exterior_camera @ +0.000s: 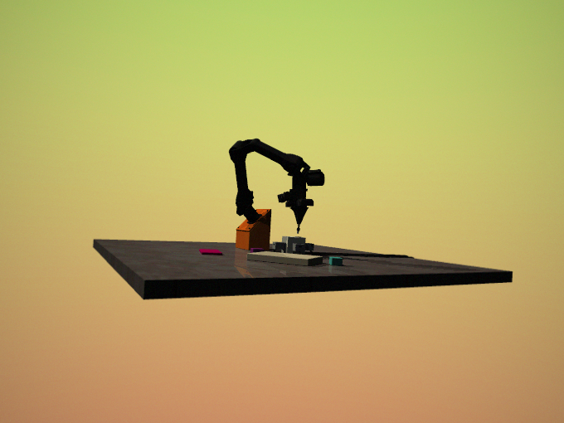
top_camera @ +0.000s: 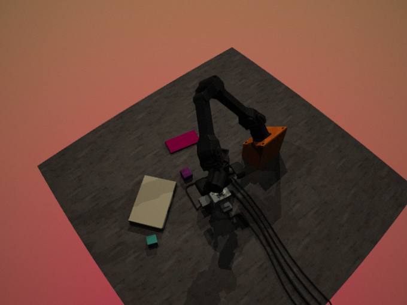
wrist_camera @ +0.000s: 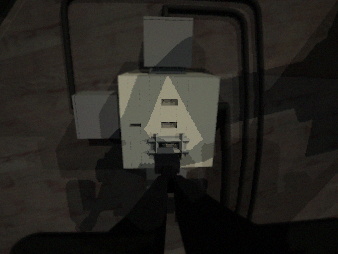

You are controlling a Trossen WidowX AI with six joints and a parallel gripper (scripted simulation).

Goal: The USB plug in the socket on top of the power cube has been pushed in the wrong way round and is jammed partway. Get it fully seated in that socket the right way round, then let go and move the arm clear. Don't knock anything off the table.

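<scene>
While the pincer [wrist_camera: 170, 186] pinches the USB plug [wrist_camera: 168, 146] above the power cube [wrist_camera: 135, 120], its dark fingertips blur together.

Dark table [top_camera: 328, 183] carries orange base [top_camera: 263, 151], power cube [top_camera: 221, 198], beige slab [top_camera: 152, 200], magenta card [top_camera: 181, 141]

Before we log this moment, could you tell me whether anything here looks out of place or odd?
One thing: the USB plug is not in the power cube. The gripper holds it in the air above the cube's top sockets. Everything else sits flat on the table.
</scene>
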